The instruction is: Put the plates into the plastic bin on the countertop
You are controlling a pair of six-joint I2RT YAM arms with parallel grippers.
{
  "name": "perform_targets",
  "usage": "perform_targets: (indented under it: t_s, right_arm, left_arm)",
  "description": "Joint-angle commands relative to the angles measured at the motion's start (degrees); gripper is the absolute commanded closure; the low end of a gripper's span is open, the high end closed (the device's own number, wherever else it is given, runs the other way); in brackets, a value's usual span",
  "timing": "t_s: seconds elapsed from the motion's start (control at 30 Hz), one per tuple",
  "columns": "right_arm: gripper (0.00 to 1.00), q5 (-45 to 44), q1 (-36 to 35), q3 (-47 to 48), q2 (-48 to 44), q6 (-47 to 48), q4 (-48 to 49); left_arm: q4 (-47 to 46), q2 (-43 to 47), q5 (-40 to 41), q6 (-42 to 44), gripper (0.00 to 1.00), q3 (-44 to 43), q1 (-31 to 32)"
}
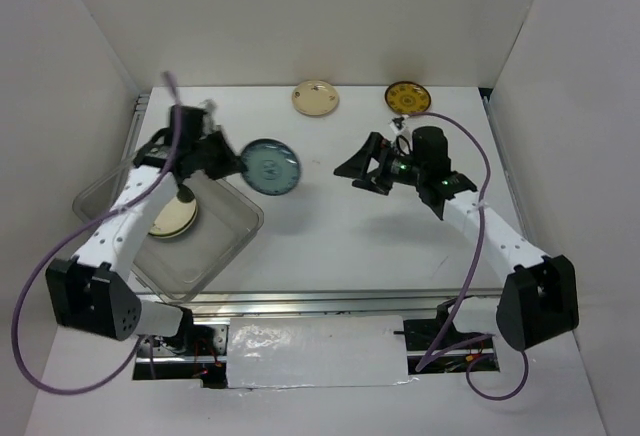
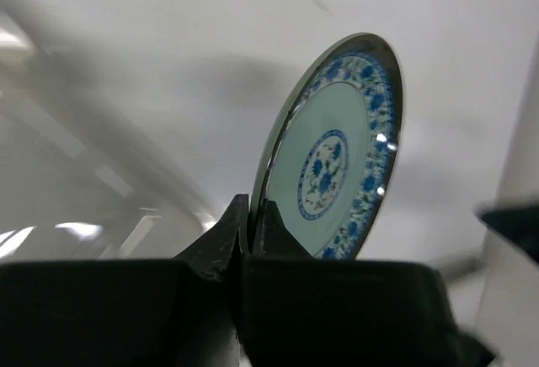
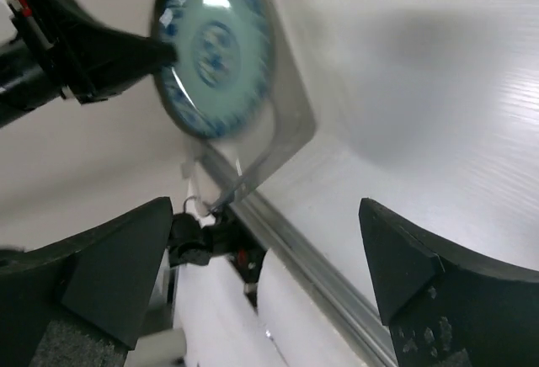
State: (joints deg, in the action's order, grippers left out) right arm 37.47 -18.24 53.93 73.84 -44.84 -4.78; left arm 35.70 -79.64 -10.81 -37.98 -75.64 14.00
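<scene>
Left fingers (image 2: 221, 245) holding teal-blue plate (image 1: 270, 168); right fingers (image 3: 118, 266) empty.
I see the plate pinched by its rim just beside the plastic bin's (image 1: 235, 241) far right corner; the right pair gapes wide over mid-bench (image 1: 330, 246).

The left arm (image 1: 110, 233) partly hides what seems a cream plate (image 1: 171, 221).

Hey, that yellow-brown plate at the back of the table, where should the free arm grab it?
Probably by its rim. The yellow-brown plate lies flat on the table, so there is nothing else to pinch. Come down on its near edge with the open right gripper, one finger inside the rim and one outside.
</scene>
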Motion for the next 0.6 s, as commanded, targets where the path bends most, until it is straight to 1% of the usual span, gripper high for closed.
perform_targets:
  t_s: [0.0,0.03,0.07,0.13,0.17,0.23,0.27,0.4,0.43,0.47,0.5,0.53,0.57]
  right_arm:
    - [0.0,-4.51,2.77,-5.23,-5.37,1.24,1.17]
    - [0.0,-4.6,3.03,-6.89,-6.59,2.2,1.0]
    - [0.0,-4.69,3.03,-7.26,-6.87,3.08,0.13]
    - [0.0,-4.78,3.3,-8.4,-7.39,4.23,-0.85]
    - [0.0,-4.52,3.47,-8.75,-7.75,4.5,-0.59]
    - [0.0,-3.12,3.74,-9.98,-8.19,4.59,0.03]
    - [0.0,-2.5,3.82,-10.16,-8.45,4.76,0.12]
    - [0.0,-2.23,4.18,-10.16,-9.94,6.25,-1.2]
    - [0.0,-2.23,4.44,-10.08,-10.56,6.43,-1.46]
    - [0.0,-1.79,5.05,-9.9,-10.82,6.43,-1.55]
    - [0.0,-1.44,5.32,-9.81,-11.17,6.43,-1.64]
    - [0.0,-1.09,5.58,-9.72,-11.26,6.34,-1.55]
    - [0.0,-0.91,5.84,-9.37,-11.44,6.43,-1.55]
  left_arm:
    - [0.7,13.16,10.46,-10.09,1.0,9.95,-19.33]
    - [-0.1,18.67,13.59,-12.01,1.0,15.55,-23.36]
    - [-1.15,20.64,13.71,-12.38,1.0,17.78,-29.76]
    - [-3.53,22.76,11.7,-12.3,1.0,21.48,-34.8]
    - [-3.71,22.77,12.47,-12.3,1.0,22.02,-37.79]
    - [-2.4,22.07,15.45,-13.61,1.0,22.55,-40.0]
    - [-2.31,21.72,17.29,-13.88,1.0,22.64,-42.1]
    - [-4.59,18.91,15.73,-13.35,1.0,22.91,-45.46]
    - [-4.15,16.47,15.38,-12.92,0.98,22.38,-45.73]
    - [-3.8,15.4,15.2,-12.65,0.92,21.77,-45.9]
    - [-3.19,14.52,15.29,-12.39,0.72,20.89,-45.82]
    - [-3.44,13.03,14.59,-11.78,0.59,20.71,-45.9]
    - [-3.36,12.58,13.11,-11.51,0.42,20.53,-45.99]
